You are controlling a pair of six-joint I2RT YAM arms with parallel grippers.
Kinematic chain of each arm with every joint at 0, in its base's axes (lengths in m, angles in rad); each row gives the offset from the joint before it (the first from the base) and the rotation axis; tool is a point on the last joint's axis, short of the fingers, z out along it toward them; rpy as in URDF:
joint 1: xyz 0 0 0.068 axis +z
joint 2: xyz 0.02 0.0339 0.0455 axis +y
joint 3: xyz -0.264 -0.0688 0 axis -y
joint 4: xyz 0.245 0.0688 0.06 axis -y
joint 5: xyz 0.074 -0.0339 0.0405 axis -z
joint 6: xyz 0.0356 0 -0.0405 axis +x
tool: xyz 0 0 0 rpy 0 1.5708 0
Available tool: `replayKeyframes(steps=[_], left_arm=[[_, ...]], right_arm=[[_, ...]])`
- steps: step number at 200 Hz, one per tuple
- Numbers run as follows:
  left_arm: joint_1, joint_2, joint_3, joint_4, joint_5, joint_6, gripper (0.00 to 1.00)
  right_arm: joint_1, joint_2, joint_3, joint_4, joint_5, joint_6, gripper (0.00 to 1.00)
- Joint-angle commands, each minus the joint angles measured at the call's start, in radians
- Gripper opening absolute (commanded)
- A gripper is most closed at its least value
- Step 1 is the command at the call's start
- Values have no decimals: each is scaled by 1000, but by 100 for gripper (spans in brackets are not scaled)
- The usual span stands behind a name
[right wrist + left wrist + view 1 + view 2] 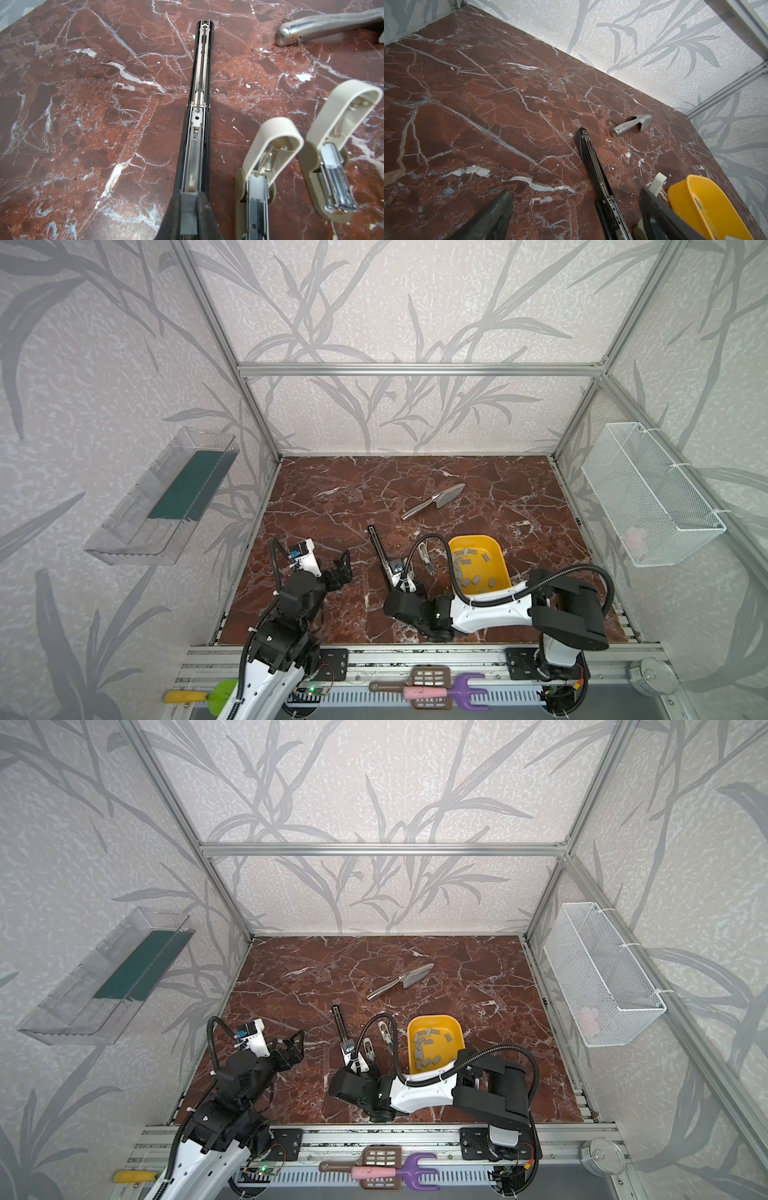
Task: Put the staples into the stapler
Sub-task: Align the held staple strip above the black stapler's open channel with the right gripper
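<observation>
Clear plastic bin [166,497], fixed to the left wall, green panel inside. Left claw [345,559]: I see its fingers spread wide, holding nothing, above bare table [316,489] left of the staplers. Black stapler [197,124]: folded out flat and long on the table, metal channel facing up, lying between my two arms in both top views. Right claw [188,197]: pressed together on one grey staple strip [188,214], held at the near end of the black stapler's open channel; I cannot tell whether the strip touches the metal. Two beige staplers [259,166] [332,145]: just right of the black one, side by side, tops hinged up, magazines exposed. Metal trowel [436,499]: farther back on the table, well apart from the staplers, lying flat. Yellow tray [473,538]: right of the beige staplers, partly covered by my right arm. The staples [465,562]: loose grey strips scattered inside that tray, most along its left side. White mesh basket [648,493]: hung on the right wall.
</observation>
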Motion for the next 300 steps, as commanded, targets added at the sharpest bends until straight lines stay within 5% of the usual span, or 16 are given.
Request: replayKeyframes(steps=[1,300], left_arm=[[-3,1,-10,12,-22,16,95],[-2,16,-7,20,-6,17,95]], right_arm=[[-5,-37,-27,58,-8,-64,16],[-6,-10,-63,96,-43,-70,15]])
